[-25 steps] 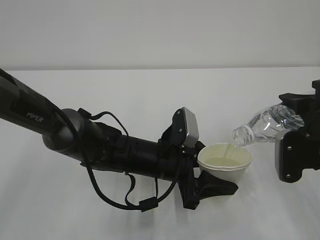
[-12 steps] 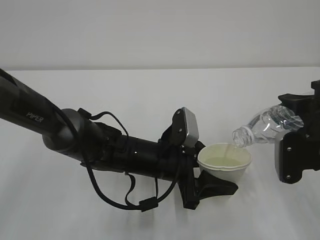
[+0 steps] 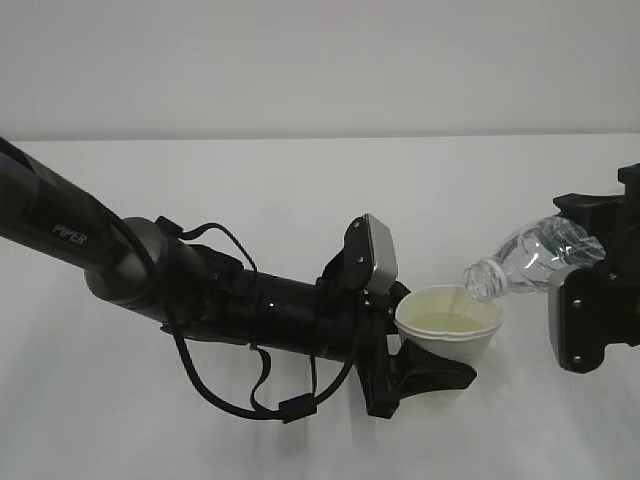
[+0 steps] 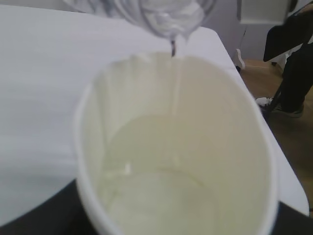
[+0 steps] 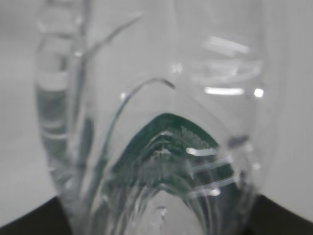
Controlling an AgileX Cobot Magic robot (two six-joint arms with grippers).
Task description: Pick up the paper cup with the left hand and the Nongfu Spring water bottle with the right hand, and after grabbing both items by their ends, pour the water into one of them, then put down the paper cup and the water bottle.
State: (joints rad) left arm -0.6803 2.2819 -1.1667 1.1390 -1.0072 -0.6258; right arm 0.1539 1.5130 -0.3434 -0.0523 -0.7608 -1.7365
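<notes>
My left gripper (image 3: 432,345) is part open around the white paper cup (image 3: 450,325), holding it upright just above the table. The cup's pale yellowish inside (image 4: 195,127) fills the left wrist view, with water (image 4: 161,188) filling it to about half or more. My right gripper (image 3: 582,265) is shut on the base end of the clear Nongfu Spring water bottle (image 3: 525,258). The bottle is tilted with its open mouth (image 3: 480,280) down over the cup's rim. A thin stream of water (image 4: 174,93) runs from the mouth (image 4: 171,17) into the cup. The bottle's green label (image 5: 171,142) shows close up.
The white table (image 3: 300,190) runs back to a pale wall. In the left wrist view the table's far corner (image 4: 220,44) ends at a wooden floor (image 4: 288,147), where a person's dark legs and shoe (image 4: 288,73) stand.
The bottle has tipped slightly further and its mouth sits a touch lower over the cup. Water keeps running. The left arm and cup have not moved.
</notes>
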